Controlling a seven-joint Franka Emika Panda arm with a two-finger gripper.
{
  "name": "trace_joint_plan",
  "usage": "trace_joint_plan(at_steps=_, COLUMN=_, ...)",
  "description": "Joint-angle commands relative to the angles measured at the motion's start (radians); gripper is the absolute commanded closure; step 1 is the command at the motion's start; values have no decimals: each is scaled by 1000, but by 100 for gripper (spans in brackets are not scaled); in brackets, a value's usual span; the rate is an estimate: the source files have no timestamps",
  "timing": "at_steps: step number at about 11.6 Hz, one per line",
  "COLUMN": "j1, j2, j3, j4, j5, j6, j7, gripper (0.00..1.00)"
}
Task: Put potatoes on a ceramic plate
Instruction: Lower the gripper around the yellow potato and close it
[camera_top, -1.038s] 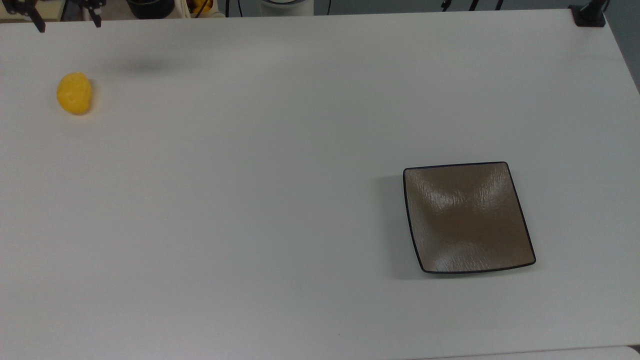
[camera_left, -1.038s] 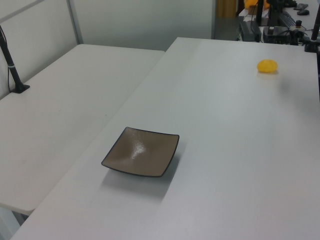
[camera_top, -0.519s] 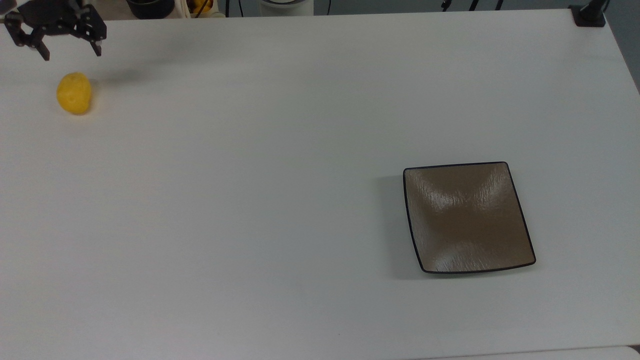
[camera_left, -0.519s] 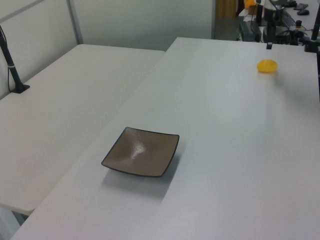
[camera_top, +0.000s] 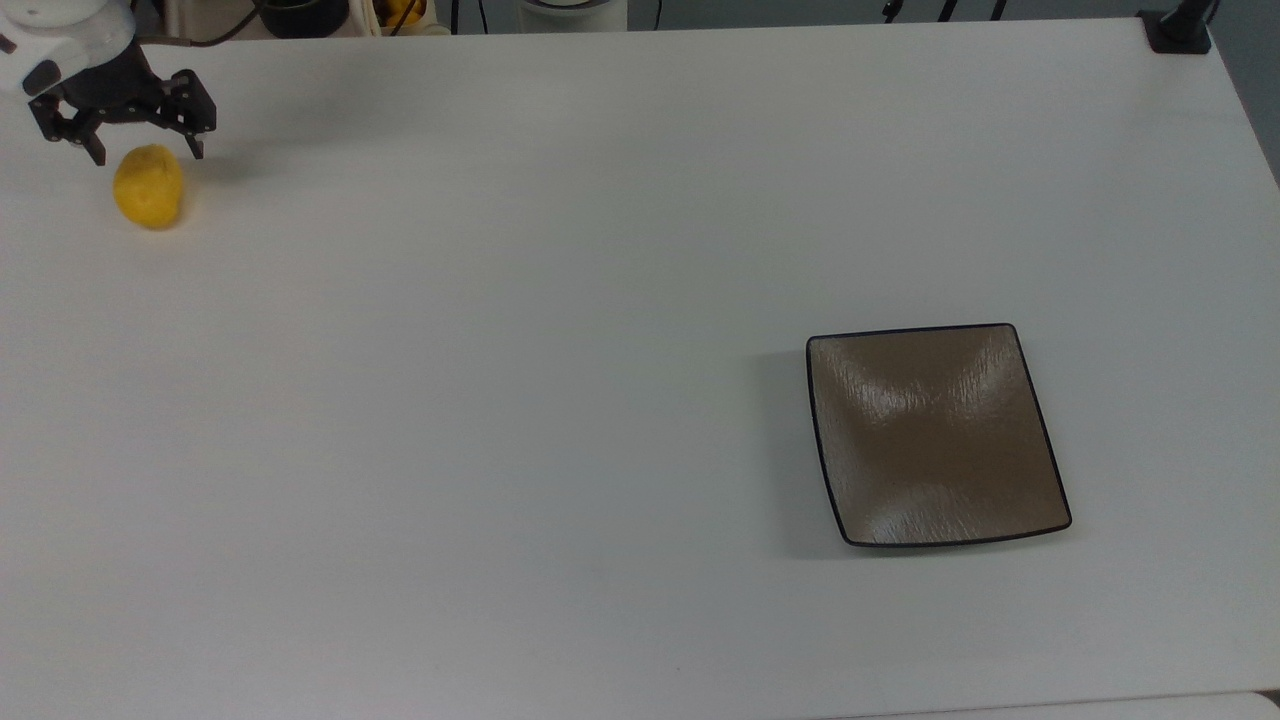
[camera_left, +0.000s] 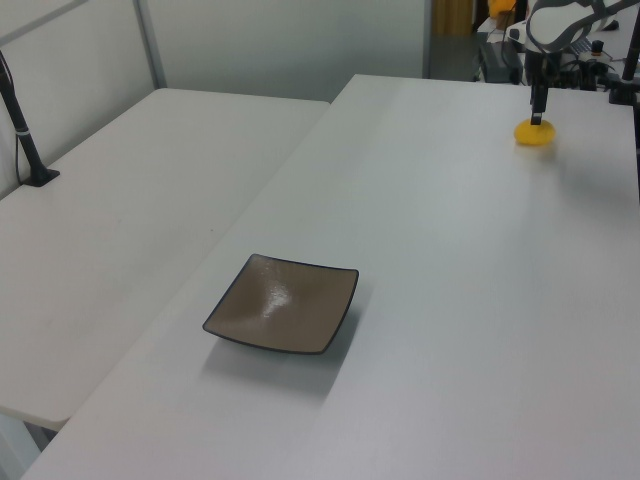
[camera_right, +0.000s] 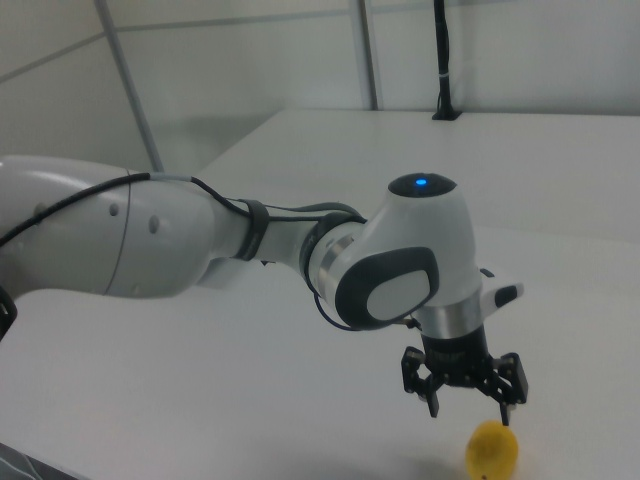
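gripper above the potato, nothing picked up yet

the yellow potato (camera_top: 148, 187) lies on the white table (camera_top: 560, 300) at the top view's far left, well apart from the empty square ceramic plate (camera_top: 935, 436); grasping, carrying and placing all remain. the gripper (camera_top: 147, 155) hovers with its fingers spread wide, holding nothing. the right view shows the gripper (camera_right: 470, 405) clear above the potato (camera_right: 492, 450), a gap the top view hides.
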Motion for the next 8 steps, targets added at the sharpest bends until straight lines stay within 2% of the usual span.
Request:
trace_joint_plan(at_steps=1, j1=-19, j2=33, j3=-2, j4=-20, j5=-56, j6=87, j7=-18, gripper=0)
trace_joint_plan(at_steps=4, j1=-33, j2=66, j3=-4, j4=-21, j5=-88, j6=136, j7=-21, gripper=0)
trace_joint_plan(at_steps=8, j1=-30, j2=98, j3=-2, j4=-27, j5=-91, j6=139, j7=-18, gripper=0)
